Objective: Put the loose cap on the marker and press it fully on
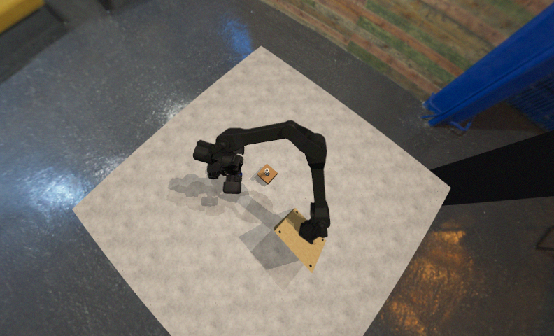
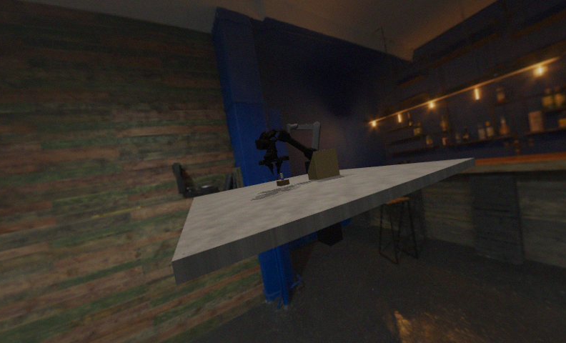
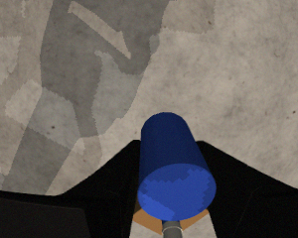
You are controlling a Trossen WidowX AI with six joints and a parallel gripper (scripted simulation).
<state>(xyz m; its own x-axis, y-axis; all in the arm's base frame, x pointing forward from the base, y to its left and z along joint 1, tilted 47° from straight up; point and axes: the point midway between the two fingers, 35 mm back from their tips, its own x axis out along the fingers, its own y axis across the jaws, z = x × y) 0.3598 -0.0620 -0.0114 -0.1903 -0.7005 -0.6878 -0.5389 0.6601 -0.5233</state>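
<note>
Top: claw (image 1: 232, 176) (image 2: 277, 169) (image 3: 168, 147) is over the surface (image 1: 180, 249) (image 2: 311, 199) (image 3: 253, 89), beside the orange holder block (image 1: 264, 176) (image 2: 282, 182) (image 3: 146, 221) w/ the marker (image 1: 266, 171) (image 2: 281, 175) (image 3: 172, 230) upright in it, uncapped; tan wedge (image 1: 299, 243) (image 2: 325, 164) is near the arm's foot. Exterior: claw points down, approx. above & next to the block; cap is too small to make out. Wrist: claw is closed on the blue cap (image 3: 171, 166), 1 finger per side; marker & part of the block show just past it.

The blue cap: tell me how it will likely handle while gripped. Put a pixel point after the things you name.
The blue cap (image 3: 175, 159) looks stiff: its sides stay unpinched between the gripper's (image 3: 171, 149) fingers. Its smooth, rounded wall might let it slip or swivel, and could make it roll if laid down.
</note>
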